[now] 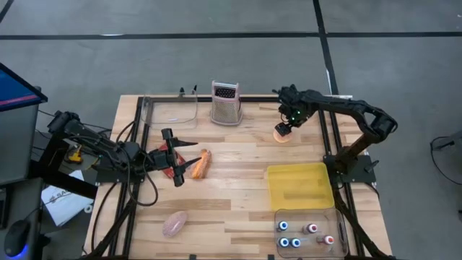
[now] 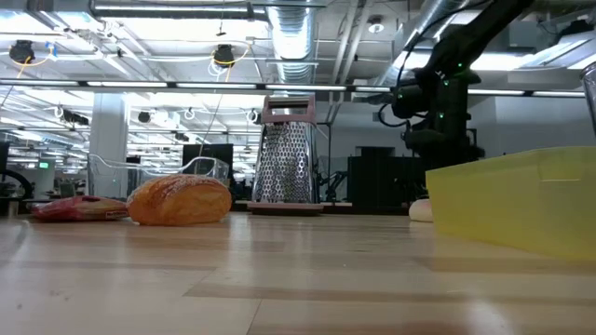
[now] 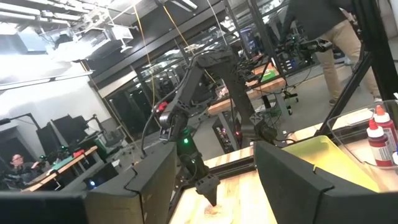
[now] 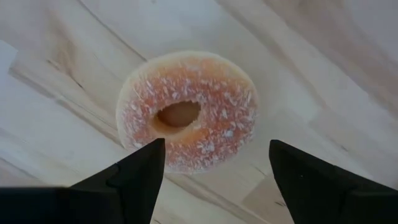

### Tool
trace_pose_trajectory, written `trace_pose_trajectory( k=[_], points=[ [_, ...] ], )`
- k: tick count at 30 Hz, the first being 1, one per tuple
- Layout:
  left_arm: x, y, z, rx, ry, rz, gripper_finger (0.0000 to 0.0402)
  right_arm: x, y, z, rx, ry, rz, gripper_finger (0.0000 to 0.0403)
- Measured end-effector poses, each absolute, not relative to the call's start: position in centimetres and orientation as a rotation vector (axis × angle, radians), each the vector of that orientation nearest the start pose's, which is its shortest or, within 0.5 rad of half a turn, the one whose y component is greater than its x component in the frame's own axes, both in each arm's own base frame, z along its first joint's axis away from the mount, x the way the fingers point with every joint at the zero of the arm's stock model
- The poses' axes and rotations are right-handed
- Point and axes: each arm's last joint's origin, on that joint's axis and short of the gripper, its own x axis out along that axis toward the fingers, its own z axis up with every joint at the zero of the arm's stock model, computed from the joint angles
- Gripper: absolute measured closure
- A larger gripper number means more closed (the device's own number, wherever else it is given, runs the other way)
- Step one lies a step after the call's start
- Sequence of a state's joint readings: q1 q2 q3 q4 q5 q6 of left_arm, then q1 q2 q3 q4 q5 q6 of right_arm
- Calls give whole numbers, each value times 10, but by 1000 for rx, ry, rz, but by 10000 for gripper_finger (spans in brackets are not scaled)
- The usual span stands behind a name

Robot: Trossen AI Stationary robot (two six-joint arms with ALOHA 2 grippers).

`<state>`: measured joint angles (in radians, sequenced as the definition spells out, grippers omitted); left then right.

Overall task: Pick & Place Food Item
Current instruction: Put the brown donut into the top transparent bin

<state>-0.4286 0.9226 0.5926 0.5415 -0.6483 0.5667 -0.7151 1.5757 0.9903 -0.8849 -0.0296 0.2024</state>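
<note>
doughnut (image 4: 186, 112) with a sugary pink top lies flat on the wooden tabletop (image 1: 238, 202) toward its far right part, just in front of the metal grater (image 1: 225, 103) side and behind the yellow tray (image 1: 299, 184). right gripper (image 1: 283, 130) hangs directly above the doughnut, pointing down, with its two dark fingers (image 4: 140, 171) spread wide on either side of it and holding nothing; from the wrist view the fingertips frame the doughnut's edge without clearly touching it. in the low view only a pale sliver of the doughnut (image 2: 421, 210) shows beside the tray's wall. left gripper (image 1: 177, 155) sits over the left middle of the tabletop, its fingers partly open, pointing sideways high above a red flat food item (image 1: 167, 160), not gripping it. just beside it to the right lies a golden bread roll (image 1: 201, 164). a pinkish wrapped item (image 1: 174, 224) rests near the front edge, well apart from the rest. a clear container (image 1: 172, 110) stands at the back left next to the grater, and a clear bin (image 1: 339, 217) with small bottles sits at the front right corner, just in front of the yellow tray.
</note>
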Motion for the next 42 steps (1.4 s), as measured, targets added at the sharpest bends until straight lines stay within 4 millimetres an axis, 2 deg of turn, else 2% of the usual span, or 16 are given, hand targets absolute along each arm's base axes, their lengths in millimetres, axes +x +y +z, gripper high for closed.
trace_pose_trajectory(
  k=[8,16,24,29,36,39,42],
  points=[
    [190,-67,310,454,-115,264,189,202,-181,181,720,1296,-706,126],
    [190,-68,311,454,-116,262,189,208,-186,158,732,1375,-670,126],
    [190,-68,311,455,-121,251,189,208,-186,158,707,1381,-642,131],
    [190,-68,311,455,-122,250,189,209,-186,158,704,1378,-640,167],
    [190,-68,311,453,-124,250,189,209,-187,158,689,1371,-637,253],
    [190,-68,311,454,-125,247,189,209,-186,162,674,1351,-634,286],
    [190,-68,311,454,-125,247,189,209,-184,173,648,1302,-638,301]
  ],
)
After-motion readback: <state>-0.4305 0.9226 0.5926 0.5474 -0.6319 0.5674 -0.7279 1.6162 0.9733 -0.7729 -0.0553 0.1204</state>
